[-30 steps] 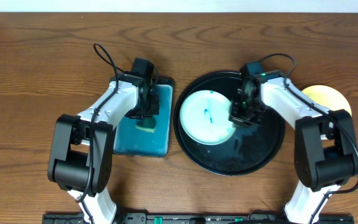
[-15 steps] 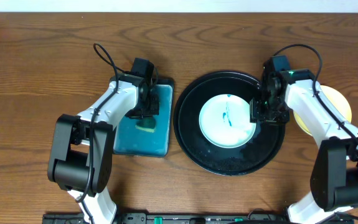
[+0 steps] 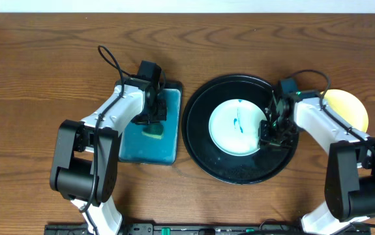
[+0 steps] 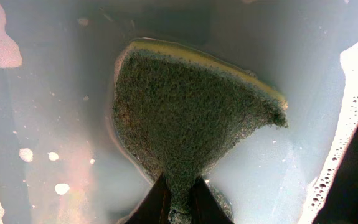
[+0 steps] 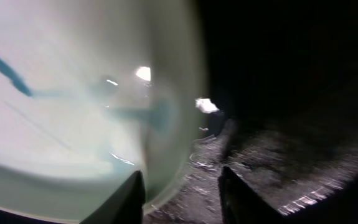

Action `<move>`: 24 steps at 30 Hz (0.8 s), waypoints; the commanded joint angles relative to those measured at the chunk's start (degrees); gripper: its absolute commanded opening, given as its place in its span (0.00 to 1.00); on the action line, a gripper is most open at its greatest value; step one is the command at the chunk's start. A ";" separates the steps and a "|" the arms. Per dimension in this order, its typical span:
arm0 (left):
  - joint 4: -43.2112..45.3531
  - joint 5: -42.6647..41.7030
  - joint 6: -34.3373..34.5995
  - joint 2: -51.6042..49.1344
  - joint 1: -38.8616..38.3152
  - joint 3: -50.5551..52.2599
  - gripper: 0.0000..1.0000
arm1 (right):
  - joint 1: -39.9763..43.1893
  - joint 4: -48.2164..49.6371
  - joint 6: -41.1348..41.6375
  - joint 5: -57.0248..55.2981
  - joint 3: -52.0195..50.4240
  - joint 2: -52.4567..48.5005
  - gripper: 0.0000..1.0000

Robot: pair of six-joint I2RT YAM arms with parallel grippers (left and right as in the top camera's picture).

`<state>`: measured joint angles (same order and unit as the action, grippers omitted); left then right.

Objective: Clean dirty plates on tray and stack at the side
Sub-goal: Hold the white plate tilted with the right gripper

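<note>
A pale mint-white plate with teal scribbles lies in the middle of the round black tray. My right gripper is low at the plate's right rim. In the right wrist view its jaws stand open astride that rim, one finger over the plate, the other over the wet tray. A yellow plate lies on the table right of the tray. My left gripper is shut on a green and yellow sponge in the teal basin.
The basin stands just left of the tray, and its water shows foam along the right side. Bare wooden table lies behind and to the far left. Both arms reach in from the front edge.
The right gripper slid the pale plate from the tray's left part to its middle, opened, then shifted a little toward the front along the plate's right rim. The left arm stayed still.
</note>
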<state>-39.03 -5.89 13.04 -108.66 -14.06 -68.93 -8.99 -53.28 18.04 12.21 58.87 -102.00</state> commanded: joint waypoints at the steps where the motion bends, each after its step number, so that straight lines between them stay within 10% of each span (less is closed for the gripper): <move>1: -0.76 -0.15 -0.74 -2.89 0.24 0.48 0.08 | -1.86 2.93 3.50 4.35 -3.19 0.04 0.34; 15: -0.79 -0.15 -0.74 -2.89 0.24 0.48 0.08 | -2.47 7.28 5.68 3.67 -4.57 0.04 0.01; 24: -0.81 -0.15 -0.74 -2.89 0.24 0.48 0.08 | -2.47 14.49 3.50 -4.59 -4.57 0.04 0.01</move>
<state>-39.03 -5.89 13.04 -108.66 -14.06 -68.93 -10.63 -42.15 23.07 15.81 55.07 -100.95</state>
